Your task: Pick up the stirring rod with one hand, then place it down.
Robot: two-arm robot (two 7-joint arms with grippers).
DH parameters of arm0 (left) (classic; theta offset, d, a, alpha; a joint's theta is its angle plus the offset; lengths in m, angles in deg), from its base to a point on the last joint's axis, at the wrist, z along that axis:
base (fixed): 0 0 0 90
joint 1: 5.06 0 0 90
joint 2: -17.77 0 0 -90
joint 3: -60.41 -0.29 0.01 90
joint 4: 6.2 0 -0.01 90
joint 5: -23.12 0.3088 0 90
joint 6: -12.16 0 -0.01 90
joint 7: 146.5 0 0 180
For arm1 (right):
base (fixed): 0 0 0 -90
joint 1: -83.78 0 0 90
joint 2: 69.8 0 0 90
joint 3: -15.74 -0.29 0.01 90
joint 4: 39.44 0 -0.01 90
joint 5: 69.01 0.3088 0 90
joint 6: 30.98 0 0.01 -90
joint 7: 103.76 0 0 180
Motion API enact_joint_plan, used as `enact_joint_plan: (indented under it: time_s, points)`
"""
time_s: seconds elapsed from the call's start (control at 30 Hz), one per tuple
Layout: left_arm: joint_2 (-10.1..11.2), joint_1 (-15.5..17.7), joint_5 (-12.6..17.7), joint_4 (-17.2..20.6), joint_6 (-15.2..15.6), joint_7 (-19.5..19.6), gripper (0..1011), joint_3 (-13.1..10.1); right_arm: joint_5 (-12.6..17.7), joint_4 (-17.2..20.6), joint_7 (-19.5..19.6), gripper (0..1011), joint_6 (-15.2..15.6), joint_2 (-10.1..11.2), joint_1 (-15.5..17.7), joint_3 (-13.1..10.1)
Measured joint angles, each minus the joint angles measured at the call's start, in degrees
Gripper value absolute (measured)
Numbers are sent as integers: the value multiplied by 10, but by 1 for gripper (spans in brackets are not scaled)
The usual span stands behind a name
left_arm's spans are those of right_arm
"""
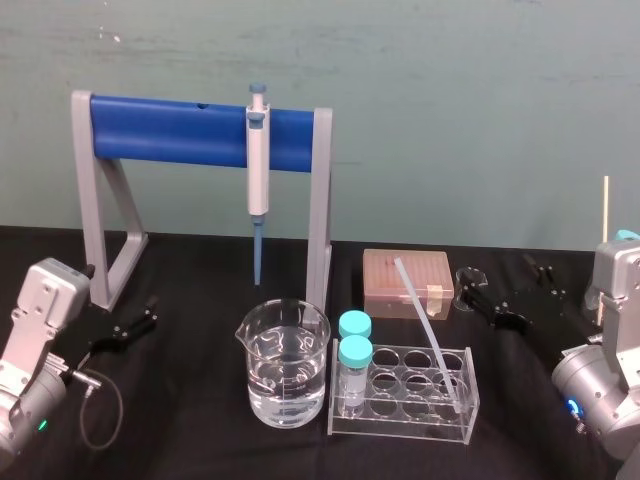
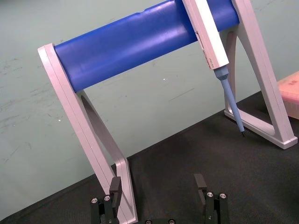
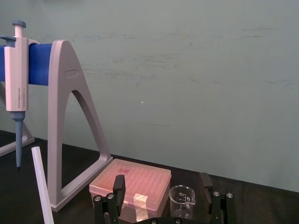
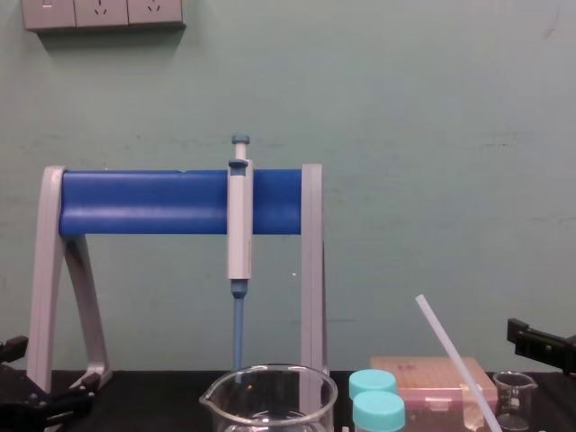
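Observation:
The stirring rod (image 1: pixel 430 330) is a thin translucent white rod. It leans with its lower end in the clear tube rack (image 1: pixel 400 418) and its top tilted back and to the left. It also shows in the chest view (image 4: pixel 450 355) and the right wrist view (image 3: pixel 39 186). My right gripper (image 1: pixel 505 292) is open just above the table, to the right of the rod and apart from it, with nothing between its fingers (image 3: pixel 119 184). My left gripper (image 1: pixel 140 318) rests open at the far left beside the stand's foot (image 2: pixel 124 186).
A grey and blue stand (image 1: pixel 200 130) holds a pipette (image 1: pixel 258 170) at the back. A large beaker (image 1: pixel 285 365) with water stands left of the rack, and two blue-capped tubes (image 1: pixel 354 345) sit in it. A pink tip box (image 1: pixel 405 283) and a small beaker (image 3: pixel 181 200) lie behind.

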Motion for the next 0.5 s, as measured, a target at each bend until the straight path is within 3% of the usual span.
enact_joint_plan:
  time_s: [0.5]
  points:
    - [0, 0, 0, 0, 0, 0, 1001, 0, 1, 1, 0, 1003, 0, 0, 0, 0]
